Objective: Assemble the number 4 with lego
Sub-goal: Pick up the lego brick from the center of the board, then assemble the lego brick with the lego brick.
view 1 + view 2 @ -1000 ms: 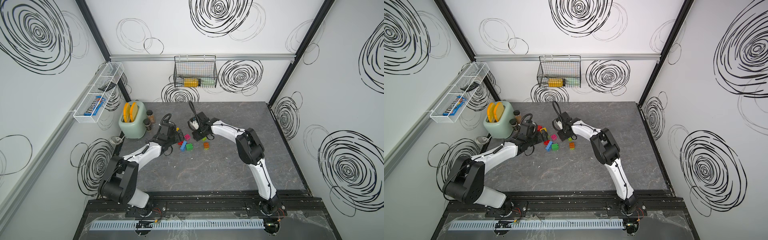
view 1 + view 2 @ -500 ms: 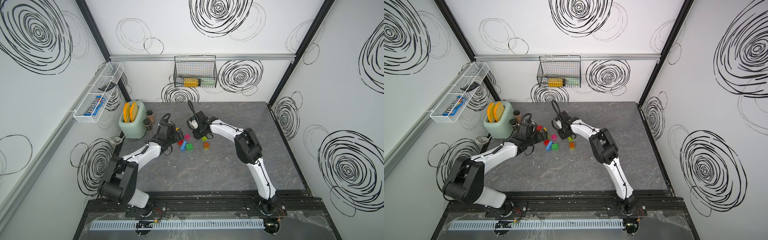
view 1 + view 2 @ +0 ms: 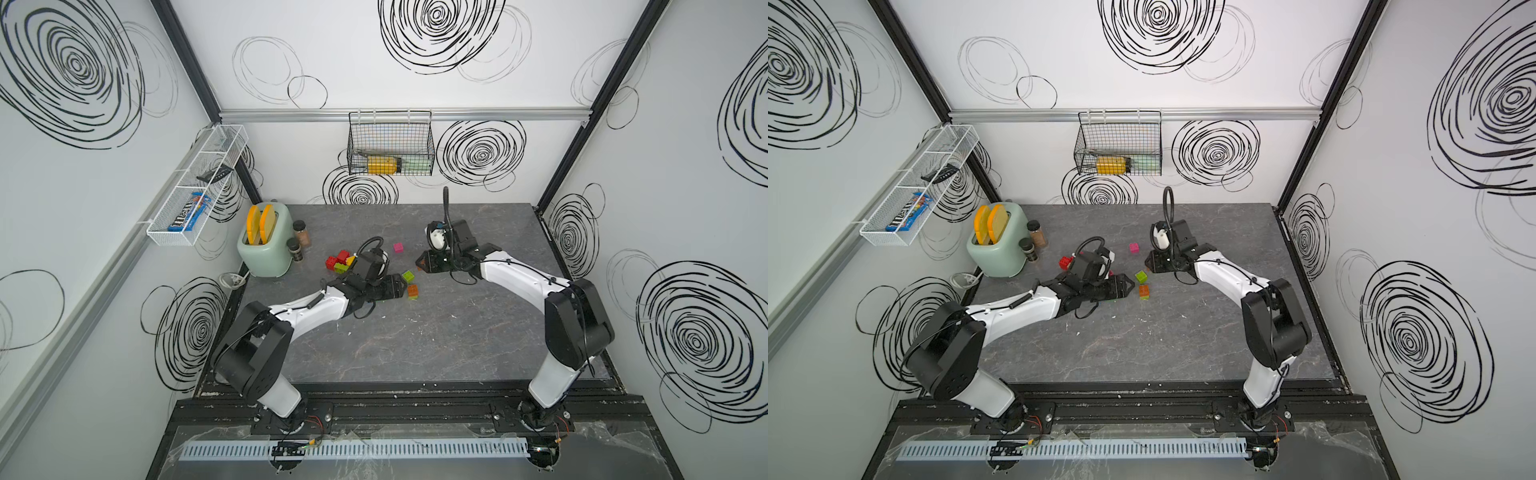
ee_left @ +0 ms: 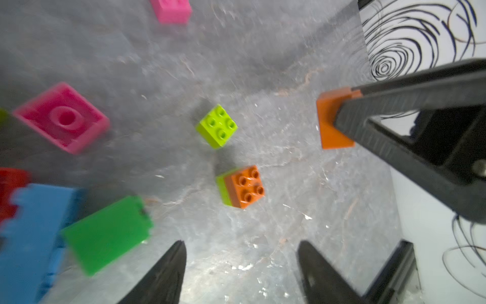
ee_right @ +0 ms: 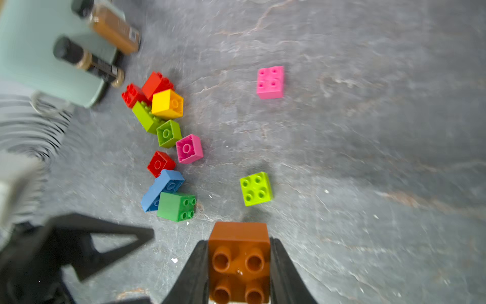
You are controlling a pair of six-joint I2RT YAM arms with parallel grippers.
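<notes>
gripping orange brick (image 5: 239, 260) w/ r gripper (image 5: 238, 240), jaws tight on both sides, studs facing wrist cam. l gripper (image 4: 241, 244) apart, nothing betw jaws, low over table (image 3: 415, 340), just short of orange-on-lime stack (image 4: 242, 187). lime sq brick (image 4: 217, 126) near stack, not touching. pink brick (image 5: 271, 82) alone, well apart toward back wall. rest of lego (image 5: 168, 131) bunched by toaster (image 3: 266, 249): red, yellow, lime, pink, blue, green.
</notes>
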